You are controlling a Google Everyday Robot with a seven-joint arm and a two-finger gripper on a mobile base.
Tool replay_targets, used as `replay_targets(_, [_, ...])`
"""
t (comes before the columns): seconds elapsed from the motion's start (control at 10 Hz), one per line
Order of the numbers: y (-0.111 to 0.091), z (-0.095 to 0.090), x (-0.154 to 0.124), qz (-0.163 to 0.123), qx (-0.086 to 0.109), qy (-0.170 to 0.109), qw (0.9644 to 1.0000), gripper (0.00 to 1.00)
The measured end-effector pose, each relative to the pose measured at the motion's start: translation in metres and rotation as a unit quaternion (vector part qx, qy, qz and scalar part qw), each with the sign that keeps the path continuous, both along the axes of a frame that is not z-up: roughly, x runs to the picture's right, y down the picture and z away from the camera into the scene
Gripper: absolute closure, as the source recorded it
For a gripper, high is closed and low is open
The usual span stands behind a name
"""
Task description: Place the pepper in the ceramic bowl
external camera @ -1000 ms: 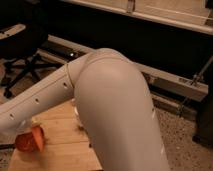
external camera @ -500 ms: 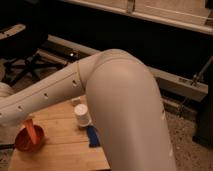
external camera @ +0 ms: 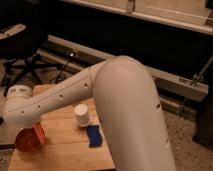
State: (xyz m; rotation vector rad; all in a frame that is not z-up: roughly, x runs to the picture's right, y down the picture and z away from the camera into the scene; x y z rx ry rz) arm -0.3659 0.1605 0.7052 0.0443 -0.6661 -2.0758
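Camera view: the pepper (external camera: 38, 133) stands tilted in the ceramic bowl (external camera: 26, 142) at the near left of the wooden table (external camera: 65, 150). The gripper is hidden behind the white arm (external camera: 115, 105) above the bowl. A white cup (external camera: 82, 114) and blue sponge (external camera: 94, 136) sit right of it; no writing shows.

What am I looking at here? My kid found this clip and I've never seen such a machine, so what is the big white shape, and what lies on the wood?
The big white shape is the robot's arm, seen from a camera close behind it; where the camera sits is not on record. The arm reaches down to the left over a wooden table. Its grasping tool is at the far left end, hidden behind the arm's last white segment, so I cannot show it. On the table stand an orange-brown ceramic bowl with the orange pepper upright at its rim, a white upturned cup, and a blue sponge beside the cup.
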Motion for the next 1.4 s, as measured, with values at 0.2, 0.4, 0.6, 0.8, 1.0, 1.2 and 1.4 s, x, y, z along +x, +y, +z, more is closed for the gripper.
replay_targets(0.2, [0.007,0.014,-0.007,-0.003,-0.008,0.017,0.9998,1.0])
replay_targets(0.4, [0.01,0.02,-0.021,-0.003,-0.011,0.029,0.9995,1.0])
replay_targets(0.6, [0.01,0.022,-0.034,0.004,-0.013,0.034,0.9993,1.0])
replay_targets(0.8, [0.006,0.022,-0.044,0.014,-0.016,0.031,0.9993,0.97])
replay_targets(1.0, [0.003,0.023,-0.048,0.025,-0.021,0.026,0.9991,0.78])
replay_targets(1.2, [0.003,0.025,-0.048,0.032,-0.027,0.022,0.9989,0.58])
replay_targets(1.4, [0.004,0.026,-0.048,0.035,-0.031,0.015,0.9988,0.36])
